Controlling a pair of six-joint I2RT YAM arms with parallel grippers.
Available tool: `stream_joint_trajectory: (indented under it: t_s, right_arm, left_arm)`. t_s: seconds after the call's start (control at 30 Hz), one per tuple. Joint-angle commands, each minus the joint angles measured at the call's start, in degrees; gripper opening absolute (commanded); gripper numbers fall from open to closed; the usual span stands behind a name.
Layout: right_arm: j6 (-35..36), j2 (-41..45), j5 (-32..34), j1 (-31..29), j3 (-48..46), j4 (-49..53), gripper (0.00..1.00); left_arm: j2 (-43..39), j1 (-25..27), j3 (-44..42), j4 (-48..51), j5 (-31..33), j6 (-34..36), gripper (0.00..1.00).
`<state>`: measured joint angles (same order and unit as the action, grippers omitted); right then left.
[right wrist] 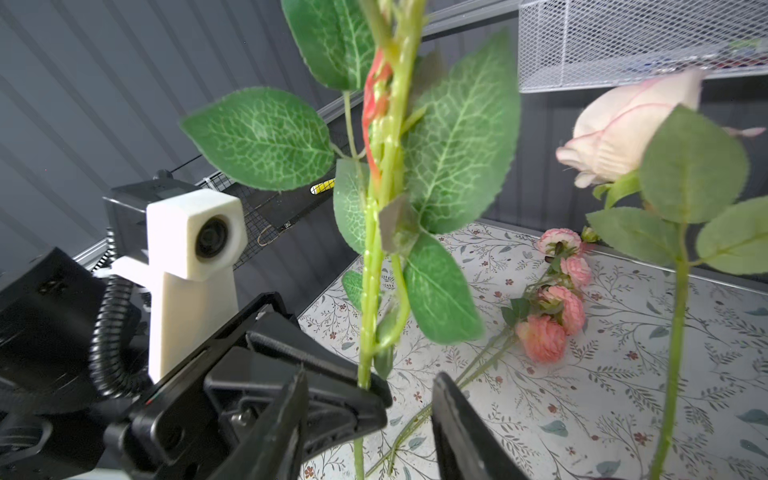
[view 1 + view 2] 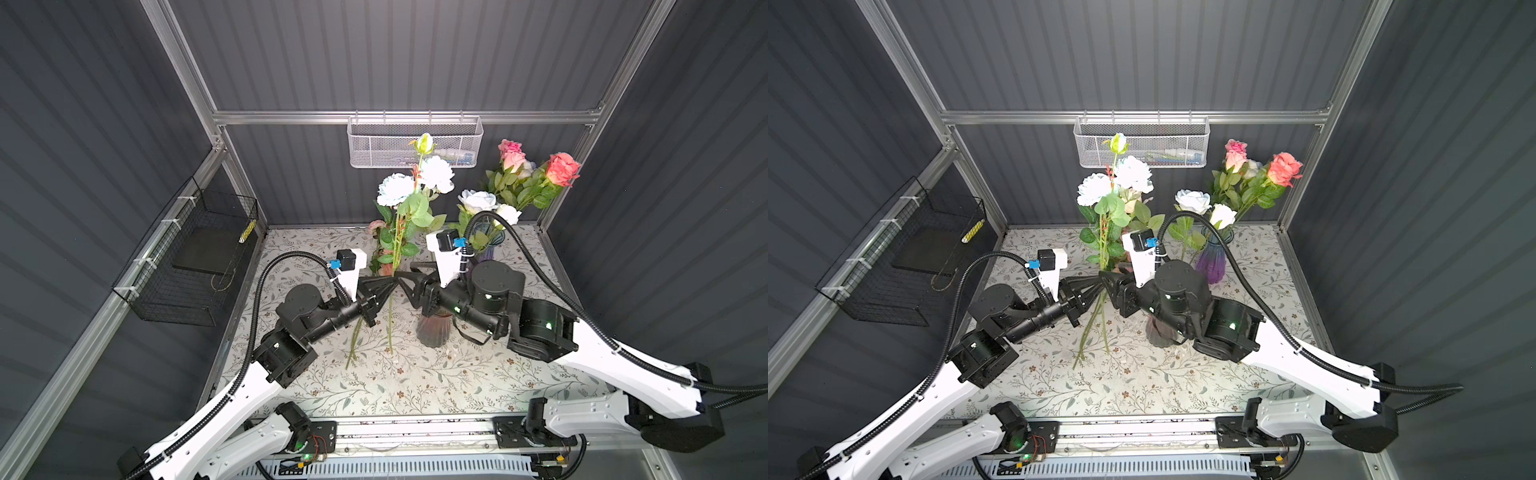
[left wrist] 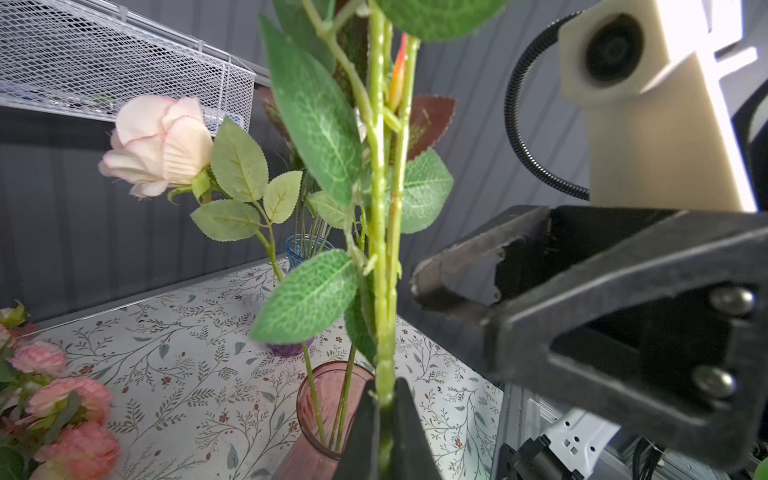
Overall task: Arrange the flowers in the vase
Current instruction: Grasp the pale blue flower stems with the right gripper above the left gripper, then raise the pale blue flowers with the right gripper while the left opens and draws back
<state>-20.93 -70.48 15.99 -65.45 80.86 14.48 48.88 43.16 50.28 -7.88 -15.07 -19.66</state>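
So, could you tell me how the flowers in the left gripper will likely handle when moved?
Their stems stand straight above the left gripper, so probably fairly stiff. The blooms sit far above the grip, so the bunch may be top-heavy and swing.

Twice from high in front of the stems [image 2: 390, 328], looking down and back, far enough for the whole tabletop [image 2: 415, 386]; nearly one scene in both top views. From just left of the stems, left wrist, very near, tilted slightly downward. From just right, right wrist, likewise; shared: stems, rose [image 1: 623, 133].
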Motion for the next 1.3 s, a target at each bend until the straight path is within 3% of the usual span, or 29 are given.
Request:
stream_joint_trajectory:
  t_s: [0.0,0.1,0.27,0.33,0.43,0.53,0.6,0.67,0.9,1.0,1.07,1.13,1.27]
  right_arm:
    - [0.60,-1.77,-0.41,0.10,3.12,-2.32,0.50]
    - [0.63,-3.29,-0.43,0.59,4.36,-2.29,0.47]
    - [0.04,-4.53,-2.10,1.27,4.68,-3.27,0.28]
    - [-0.40,-4.78,-2.51,1.34,4.59,-3.37,0.27]
    - [-0.61,-5.04,-2.63,1.34,4.48,-3.41,0.28]
    - [-0.76,-5.26,-1.75,1.59,4.18,-3.17,0.45]
    - [-1.30,-5.62,-2.43,2.34,4.03,-3.06,0.46]
    - [-2.21,-5.98,-3.55,3.05,4.09,-3.20,0.32]
    - [-1.59,-6.08,-6.13,3.41,3.88,-4.53,0.10]
    - [-1.04,-5.43,-5.05,3.41,2.87,-5.52,0.08]
    - [-0.25,-5.11,-4.96,3.40,2.64,-5.72,0.08]
    - [0.54,-4.94,-4.04,3.44,2.88,-5.31,0.08]
    - [4.17,-4.52,-0.85,3.41,4.02,-4.30,0.08]
  left_arm:
    - [-0.60,0.50,-0.38,-2.51,-0.28,0.27,0.00]
    - [-1.70,0.52,-0.94,-1.97,0.63,0.71,0.00]
    - [-2.74,0.52,-1.68,-1.27,1.53,0.95,0.00]
    - [-3.11,0.53,-1.89,-1.31,2.01,1.11,0.00]
    - [-3.42,0.53,-1.96,-1.17,2.54,1.32,0.00]
    - [-3.58,0.53,-2.12,-1.31,2.51,1.63,0.00]
    - [-3.45,0.53,-2.13,-1.51,2.28,1.64,0.00]
    - [-3.27,0.53,-2.16,-1.80,1.95,1.64,0.00]
    - [-3.10,0.52,-2.03,-0.92,2.62,2.20,0.00]
    - [-3.05,0.53,-2.16,-0.44,3.54,2.02,0.15]
    - [-3.22,0.52,-2.51,-0.21,4.89,1.84,0.32]
    - [-3.70,0.53,-2.86,-0.29,5.70,1.83,0.42]
    - [-5.66,0.53,-3.52,1.52,9.29,1.99,0.72]
